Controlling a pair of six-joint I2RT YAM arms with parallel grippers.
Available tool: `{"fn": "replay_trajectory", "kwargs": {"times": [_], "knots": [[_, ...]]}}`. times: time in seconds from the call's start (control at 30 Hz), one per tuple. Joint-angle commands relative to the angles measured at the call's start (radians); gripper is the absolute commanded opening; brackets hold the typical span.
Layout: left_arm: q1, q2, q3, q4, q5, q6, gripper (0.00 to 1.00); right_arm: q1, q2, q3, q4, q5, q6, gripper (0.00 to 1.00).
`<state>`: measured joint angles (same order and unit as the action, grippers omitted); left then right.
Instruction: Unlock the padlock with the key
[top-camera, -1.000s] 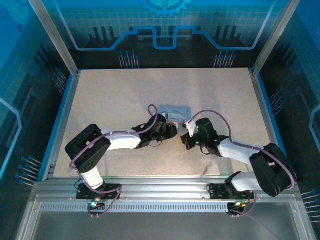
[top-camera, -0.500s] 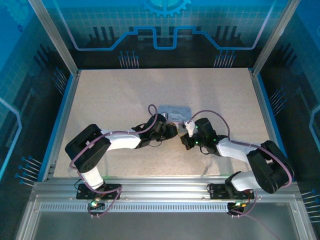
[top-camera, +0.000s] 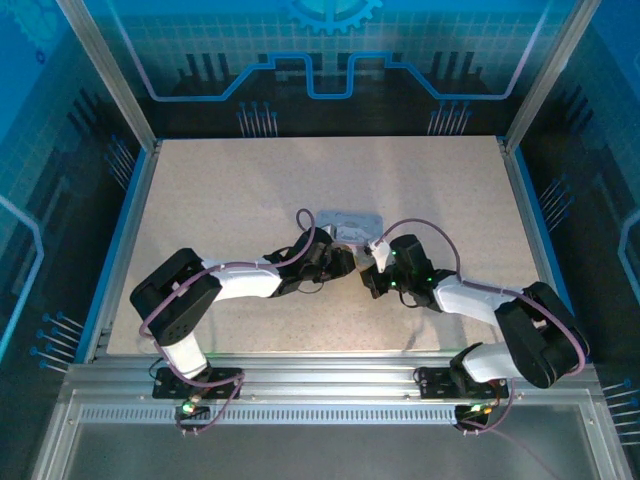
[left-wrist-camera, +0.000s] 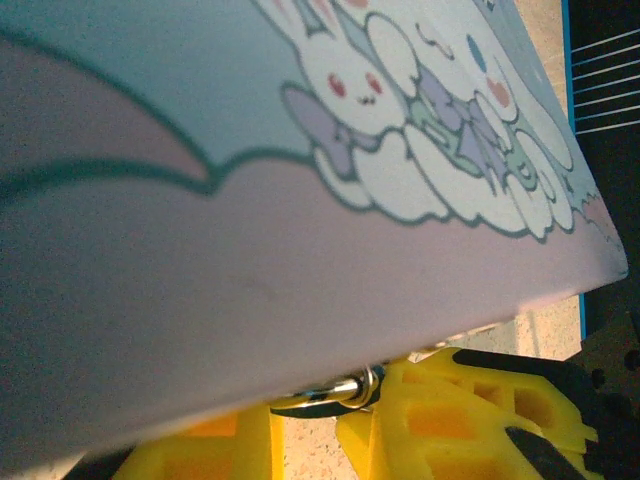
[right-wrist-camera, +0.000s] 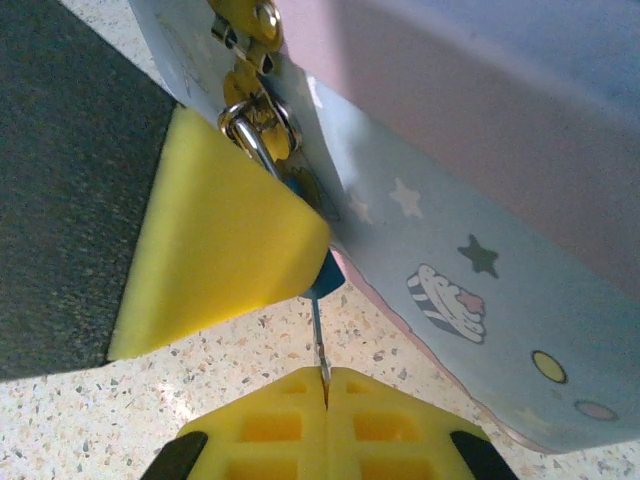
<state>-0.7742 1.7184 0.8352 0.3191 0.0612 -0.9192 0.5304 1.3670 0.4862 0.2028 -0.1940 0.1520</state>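
Pinching the key (right-wrist-camera: 317, 338), right hand (right-wrist-camera: 325, 382), padlock (right-wrist-camera: 327, 275) just above

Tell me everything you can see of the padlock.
The padlock is tiny: a thin, shiny silver shackle looped through the gold-coloured hasp on the pastel tin's side, and a blue body, mostly hidden behind a yellow gripper finger so that only a corner peeks out. It hangs against the tin wall, above the speckled table. The key's thin metal shaft, pinched in the right gripper, reaches its lower end. Whether it is unlocked cannot be told.
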Motion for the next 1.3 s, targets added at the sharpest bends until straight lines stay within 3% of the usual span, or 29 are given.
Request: {"fn": "replay_trajectory", "kwargs": {"times": [0.0,0.43,1.27], "knots": [[0.006,-0.046,0.014,0.040,0.012,-0.014,0.20,0.016,-0.027,-0.004,0.021,-0.020,-0.009,0.00],[0.006,-0.061,0.026,0.036,0.079,-0.043,0.20,0.015,-0.029,-0.034,0.153,-0.002,-0.014,0.00],[0.044,-0.063,0.063,-0.035,0.179,-0.058,0.18,0.014,-0.031,-0.043,0.138,0.010,-0.079,0.00]]}}
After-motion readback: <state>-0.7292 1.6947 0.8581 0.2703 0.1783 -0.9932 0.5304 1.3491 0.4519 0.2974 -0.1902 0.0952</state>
